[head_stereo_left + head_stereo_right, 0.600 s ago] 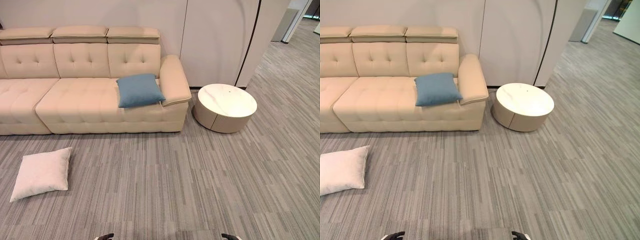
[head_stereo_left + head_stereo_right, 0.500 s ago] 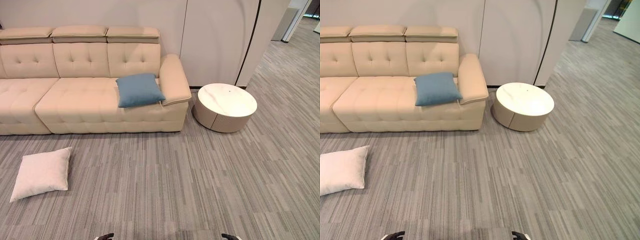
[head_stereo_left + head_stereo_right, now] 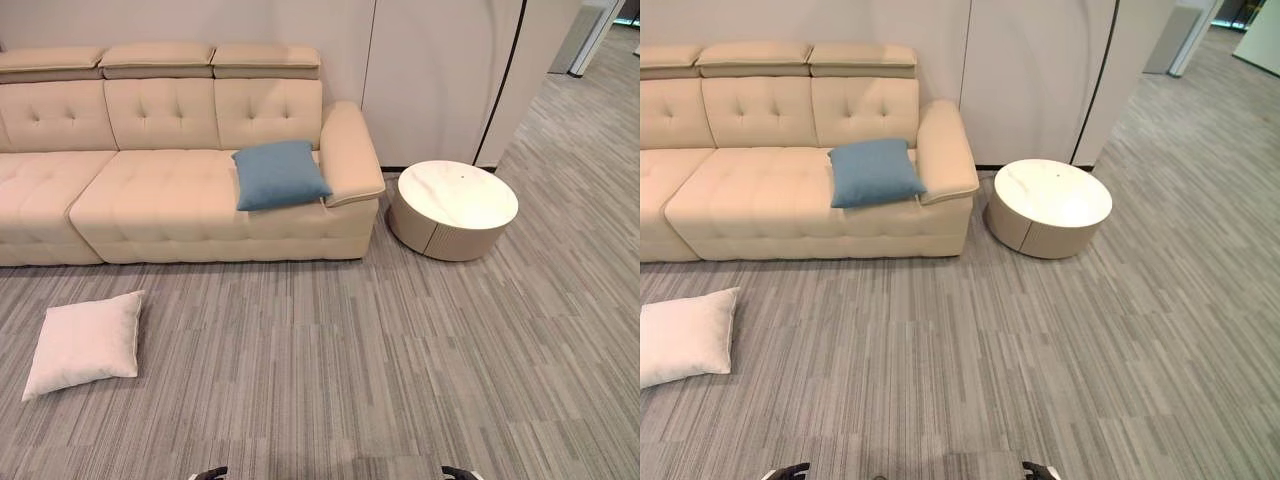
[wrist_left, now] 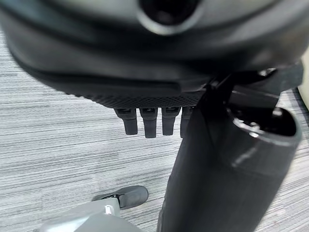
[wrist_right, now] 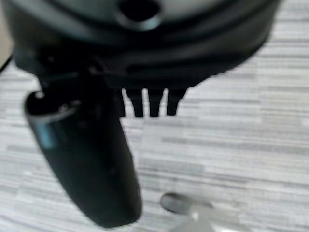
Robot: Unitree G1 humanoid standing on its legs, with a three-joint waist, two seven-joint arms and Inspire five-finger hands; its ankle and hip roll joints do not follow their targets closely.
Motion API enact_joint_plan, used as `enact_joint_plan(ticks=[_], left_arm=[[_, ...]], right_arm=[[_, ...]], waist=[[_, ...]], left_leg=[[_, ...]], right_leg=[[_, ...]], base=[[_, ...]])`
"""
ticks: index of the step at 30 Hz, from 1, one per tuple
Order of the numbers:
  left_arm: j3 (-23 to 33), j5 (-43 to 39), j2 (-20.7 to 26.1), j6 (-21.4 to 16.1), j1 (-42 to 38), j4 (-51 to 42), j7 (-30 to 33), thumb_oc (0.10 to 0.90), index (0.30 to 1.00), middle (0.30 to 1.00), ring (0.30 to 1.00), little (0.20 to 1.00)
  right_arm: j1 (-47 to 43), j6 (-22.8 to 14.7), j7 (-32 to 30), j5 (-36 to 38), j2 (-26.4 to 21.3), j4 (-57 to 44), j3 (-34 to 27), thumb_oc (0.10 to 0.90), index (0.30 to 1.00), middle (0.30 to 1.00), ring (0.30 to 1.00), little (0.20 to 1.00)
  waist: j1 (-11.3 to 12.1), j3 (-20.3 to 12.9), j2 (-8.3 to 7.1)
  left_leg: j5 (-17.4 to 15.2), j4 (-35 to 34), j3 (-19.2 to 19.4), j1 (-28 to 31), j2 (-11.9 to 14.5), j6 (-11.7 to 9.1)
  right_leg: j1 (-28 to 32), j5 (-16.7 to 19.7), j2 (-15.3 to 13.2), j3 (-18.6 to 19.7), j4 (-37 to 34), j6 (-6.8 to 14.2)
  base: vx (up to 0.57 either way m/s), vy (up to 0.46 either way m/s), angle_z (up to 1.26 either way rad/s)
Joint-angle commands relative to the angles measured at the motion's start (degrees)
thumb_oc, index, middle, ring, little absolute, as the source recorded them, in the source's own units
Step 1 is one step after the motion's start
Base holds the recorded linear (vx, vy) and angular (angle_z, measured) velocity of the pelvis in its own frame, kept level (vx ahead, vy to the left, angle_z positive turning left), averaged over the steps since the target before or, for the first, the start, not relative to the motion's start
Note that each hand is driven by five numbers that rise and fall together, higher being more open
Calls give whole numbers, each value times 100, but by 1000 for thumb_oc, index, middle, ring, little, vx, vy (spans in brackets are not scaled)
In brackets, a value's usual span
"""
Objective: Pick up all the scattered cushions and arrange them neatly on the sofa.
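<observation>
No text, label, number or sign can be read.

I see a square blue fabric cushion (image 3: 279, 174) lying tilted on the beige tufted leather sofa (image 3: 150, 190), propped against its right armrest. A square off-white cushion (image 3: 84, 342) lies flat on the floor, near left, before the sofa.

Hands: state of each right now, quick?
Left hand: open, fingers straight, holding nothing, over the grey striped carpet floor.
Right hand: open, fingers straight, holding nothing, also over the floor.
</observation>
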Motion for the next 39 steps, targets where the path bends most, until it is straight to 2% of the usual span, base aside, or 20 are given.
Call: enact_joint_plan(ticks=[1,4,8,10,12,13,15,16,19,23,26,27,28,29,30,32,33,34,37,39], left_arm=[[43,-39,-25,-92,-301,63,98,800,900,900,900,900],[69,-59,-2,-97,-325,54,110,800,900,900,900,900],[119,-117,53,-99,-360,-6,142,800,900,900,900,900],[124,-157,92,-122,-414,-51,162,800,900,900,900,900],[119,-163,91,-127,-418,-56,160,800,900,900,900,900],[135,-182,105,-143,-431,-65,166,800,900,900,900,900],[139,-188,108,-151,-439,-65,164,800,900,900,900,900],[162,-248,101,-157,-444,-54,165,800,900,900,900,900],[160,-258,94,-177,-478,-69,152,800,900,900,900,900],[88,-170,38,-174,-477,-70,138,800,900,900,900,900],[88,-170,38,-174,-477,-70,138,800,900,900,900,900],[-133,-42,6,-158,-548,-90,2,800,900,900,900,900],[-180,-66,8,-159,-595,-135,-12,800,900,900,900,900],[-229,-128,26,-146,-687,-210,2,800,900,900,900,900],[-229,-129,27,-145,-688,-211,2,800,900,900,900,900],[-270,-162,41,-143,-733,-245,13,800,900,900,900,900],[-271,-162,41,-143,-733,-245,13,800,900,900,900,900],[-294,-171,40,-132,-754,-234,8,800,900,900,900,900],[-306,-147,48,-133,-742,-212,0,800,900,900,900,900],[-329,-151,59,-136,-725,-218,9,800,900,900,900,900]], right_arm=[[-357,-53,-158,-52,-194,92,108,800,900,900,900,900],[-384,-48,-158,-74,-188,45,122,800,900,900,900,900],[-410,-15,-154,-133,-216,2,191,800,900,900,900,900],[-410,-38,-179,-145,-228,-26,229,800,900,900,900,900],[-406,-41,-175,-150,-234,-24,238,800,900,900,900,900],[-412,-46,-165,-164,-245,-19,267,800,900,900,900,900],[-421,-56,-166,-168,-252,-22,280,800,900,900,900,900],[-426,-51,-158,-168,-274,-34,300,800,900,900,900,900],[-378,-48,-163,-178,-313,-82,304,800,900,900,900,900],[-287,-61,-144,-157,-321,-53,311,800,900,900,900,900],[-287,-61,-144,-157,-321,-53,311,800,900,900,900,900],[-275,-117,-100,-71,-335,-23,294,800,900,900,900,900],[-307,-136,-93,-19,-334,-39,302,800,900,900,900,900],[-349,-121,-108,43,-340,-34,298,800,900,900,900,900],[-350,-121,-108,43,-339,-33,297,800,900,900,900,900],[-340,-100,-122,110,-366,-5,278,800,900,900,900,900],[-339,-100,-122,110,-366,-5,277,800,900,900,900,900],[-318,-89,-134,144,-371,35,264,800,900,900,900,900],[-264,-100,-153,146,-363,72,253,800,900,900,900,900],[-239,-103,-186,151,-366,66,243,800,900,900,900,900]], waist=[[217,135,-75],[221,176,-32],[174,390,74],[148,492,177],[135,490,180],[97,471,175],[85,462,149],[24,467,78],[-43,488,26],[-92,403,28],[-92,403,29],[-121,418,-18],[-127,465,-91],[-94,582,-225],[-96,577,-218],[-76,576,-326],[-75,579,-319],[-56,553,-406],[-18,567,-453],[32,582,-395]], left_leg=[[-909,539,563,103,-24,56],[-925,518,528,88,-79,130],[-959,439,421,252,-163,328],[-1013,467,350,353,-136,385],[-1027,444,318,412,-146,383],[-1051,271,220,635,-145,347],[-1062,184,190,731,-156,321],[-1098,75,67,892,-208,277],[-1197,37,-113,1082,-276,216],[-1269,231,-219,1151,-245,128],[-1270,231,-219,1152,-245,128],[-962,1490,143,744,-67,-320],[-776,2123,285,368,-24,-413],[-586,2974,558,-104,122,-427],[-602,3007,554,-129,131,-428],[-699,3210,924,-444,327,-297],[-714,3230,924,-449,335,-296],[-904,2880,1034,-717,365,-209],[-933,2329,1109,-992,416,-177],[-464,1551,1006,-1071,502,-267]], right_leg=[[-284,27,-679,-404,507,799],[-557,52,-733,-399,1000,886],[-1227,475,-825,-311,2450,936],[-1571,408,-777,-325,3081,847],[-1650,344,-744,-334,3113,815],[-1745,106,-555,-400,2763,721],[-1750,100,-475,-465,2459,707],[-1867,271,-299,-581,1730,727],[-1879,430,-176,-673,1109,736],[-1684,374,21,-436,1076,558],[-1683,374,21,-436,1075,558],[-1208,255,17,-530,847,378],[-1107,243,-30,-534,784,312],[-951,182,-84,-522,752,183],[-962,183,-76,-525,754,181],[-720,29,-122,-538,642,118],[-717,28,-116,-538,642,119],[-578,-50,-180,-526,525,170],[-338,-132,-218,-533,390,251],[-226,-201,-168,-502,340,272]], base=[[19,96,0],[21,125,1],[33,146,-5],[103,117,15],[166,40,22],[207,7,19],[243,-54,17],[239,-79,16],[216,-68,22],[197,-89,61],[112,-70,19],[286,-218,17],[337,-305,46],[81,-134,71],[112,-122,61],[191,-71,31],[260,-44,18],[133,-4,9],[251,45,26],[236,97,22]])
